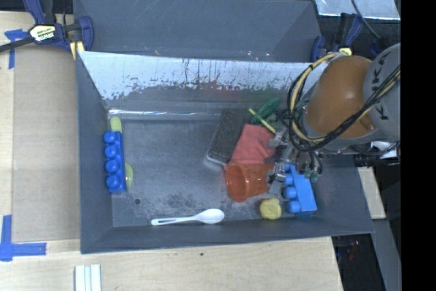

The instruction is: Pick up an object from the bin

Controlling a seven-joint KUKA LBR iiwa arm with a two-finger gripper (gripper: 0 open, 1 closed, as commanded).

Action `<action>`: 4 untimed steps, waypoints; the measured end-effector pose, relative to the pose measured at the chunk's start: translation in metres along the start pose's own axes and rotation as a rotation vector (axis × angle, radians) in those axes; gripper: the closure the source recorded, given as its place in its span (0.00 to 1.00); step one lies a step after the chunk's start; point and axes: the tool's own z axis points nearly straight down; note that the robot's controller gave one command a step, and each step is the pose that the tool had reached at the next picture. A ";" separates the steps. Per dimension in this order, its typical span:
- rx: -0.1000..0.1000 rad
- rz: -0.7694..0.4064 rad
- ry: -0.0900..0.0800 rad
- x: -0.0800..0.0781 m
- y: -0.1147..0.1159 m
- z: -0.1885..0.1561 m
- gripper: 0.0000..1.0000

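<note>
Low in the right part of the grey bin (177, 167): the gripper (285, 163), with black and yellow cables around the wrist and an orange-brown cover (340, 95) above it. Spread or pressed together: not possible to tell from this angle.

Just below the gripper, toward the lower right of the frame: a blue plastic block (301, 195) with round studs, the nearest thing, maybe touching. Directly to the left of the gripper: an orange see-through cup (245, 182), and above that a pink-red cloth (251, 144). Further to the upper left, a flat grey rectangular piece (227, 135) beside the cloth. Above the cloth, something thin and green (267, 110).

Between cup and block, at the lower edge of the floor: a small yellowish ball (270, 209). Left of this, a white plastic spoon (192, 218), lying flat, bowl to the right. Far at the left side, well apart from all this: another blue block with round studs along the wall.
</note>
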 end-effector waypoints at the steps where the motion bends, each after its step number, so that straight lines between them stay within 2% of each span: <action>1: 0.002 -0.170 -0.003 -0.020 0.027 -0.021 0.00; 2: 0.001 -0.202 0.003 -0.020 -0.006 -0.031 0.00; 3: -0.001 0.082 -0.004 -0.028 0.007 -0.008 0.00; 4: 0.001 0.105 -0.014 -0.028 0.002 0.028 1.00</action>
